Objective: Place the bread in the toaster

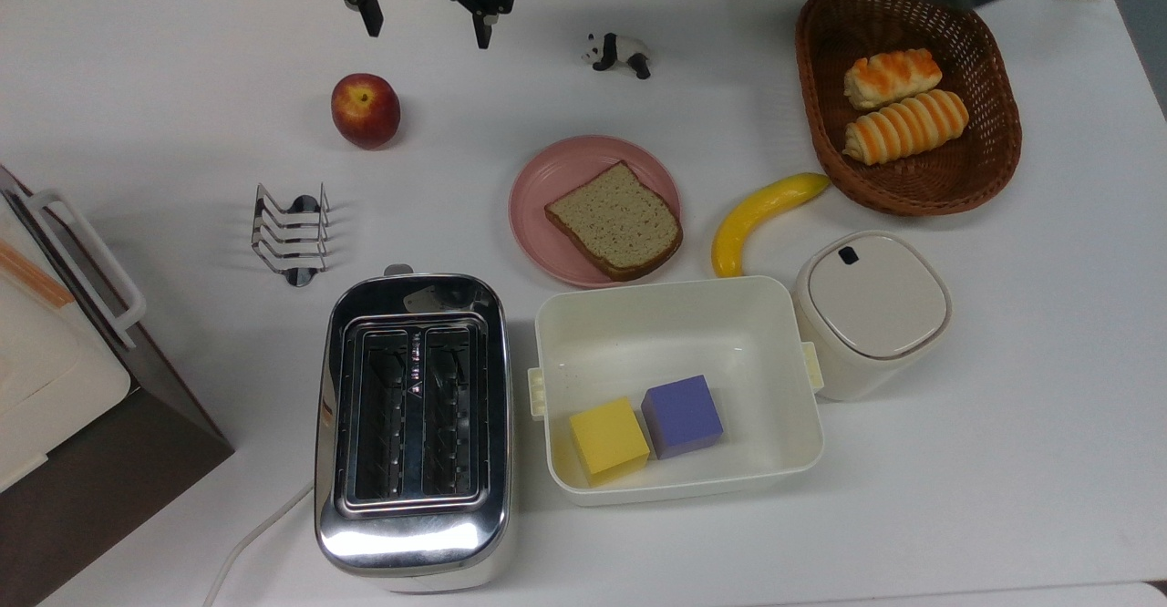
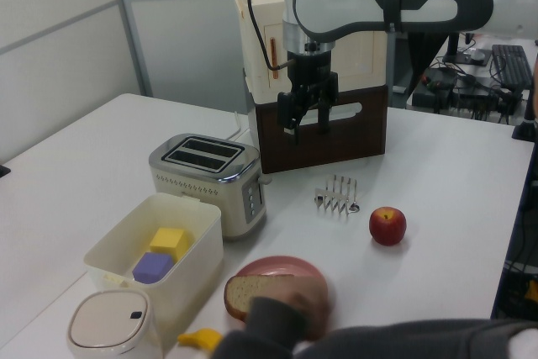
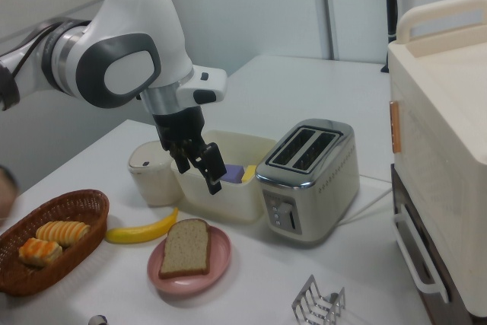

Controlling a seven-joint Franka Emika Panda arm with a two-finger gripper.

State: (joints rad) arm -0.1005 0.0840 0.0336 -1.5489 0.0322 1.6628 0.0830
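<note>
Approach step: end effector (image 1: 422,28) hangs released and empty. In the top view, the toaster (image 1: 412,425) sits well below it, the bread (image 1: 616,221) lower right on the pink plate (image 1: 547,190). Next: descend over that slice.

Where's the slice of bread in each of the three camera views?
Top view: bread slice on the pink plate, just above centre.
Left view: bread slice at bottom centre, partly behind a person's hand.
Right view: bread slice at lower left of centre.
Shared landmark: the toaster.
</note>
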